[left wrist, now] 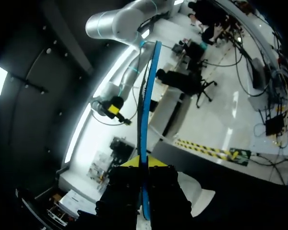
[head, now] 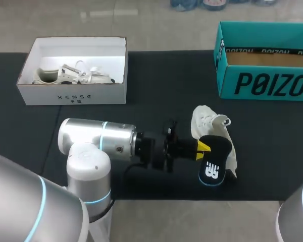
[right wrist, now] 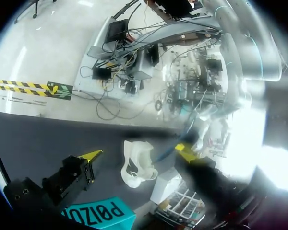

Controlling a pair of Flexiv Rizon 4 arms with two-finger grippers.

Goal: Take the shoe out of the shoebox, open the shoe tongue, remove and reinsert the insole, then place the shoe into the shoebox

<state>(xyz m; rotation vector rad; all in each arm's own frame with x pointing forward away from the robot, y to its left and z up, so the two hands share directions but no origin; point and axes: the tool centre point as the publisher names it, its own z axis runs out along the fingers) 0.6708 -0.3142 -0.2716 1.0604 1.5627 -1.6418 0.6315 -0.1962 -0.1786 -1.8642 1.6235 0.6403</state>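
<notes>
On the counter (head: 156,75), your white shoe (head: 207,118) lies close to the teal shoebox (head: 265,83). Your left jaws pinch the insole (head: 214,164) over it, and your right jaws gape wide. The insole looks out, so next feed it back inside.

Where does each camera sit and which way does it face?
Head view: above and behind, down onto the table; left arm shows, left fingers gripping the insole.
Left wrist view: from that wrist, along the shut left fingers and edge-on insole.
Right wrist view: from that wrist, across the table between open right fingers.
Head and right wrist share the white shoe, teal shoebox.
</notes>
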